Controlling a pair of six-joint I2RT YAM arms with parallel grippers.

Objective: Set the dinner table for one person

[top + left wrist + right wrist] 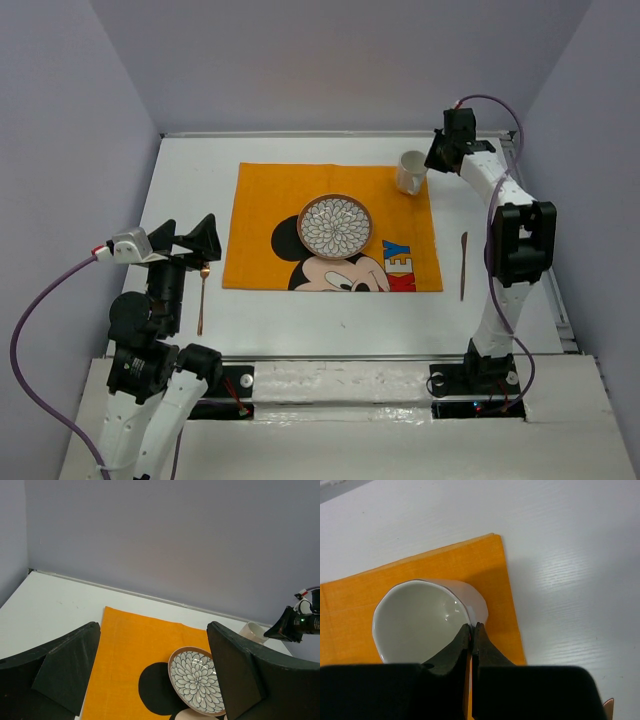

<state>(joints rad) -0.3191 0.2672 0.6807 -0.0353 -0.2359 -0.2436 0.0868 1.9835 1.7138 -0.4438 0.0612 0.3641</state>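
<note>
The white dinner table [300,310] carries an orange cartoon-mouse placemat [270,215]. A flower-patterned plate [335,226] sits at the mat's middle and also shows in the left wrist view [196,681]. A white cup [411,171] stands at the mat's far right corner. My right gripper [437,155] is shut and empty, its fingertips just by the cup's rim [470,620]. My left gripper [190,238] is open and empty above the table's left side, over a copper spoon [202,300]. A copper knife [463,265] lies right of the mat.
Pale lavender walls [90,120] bound the table on three sides. The right arm [515,245] reaches over the table's right edge.
</note>
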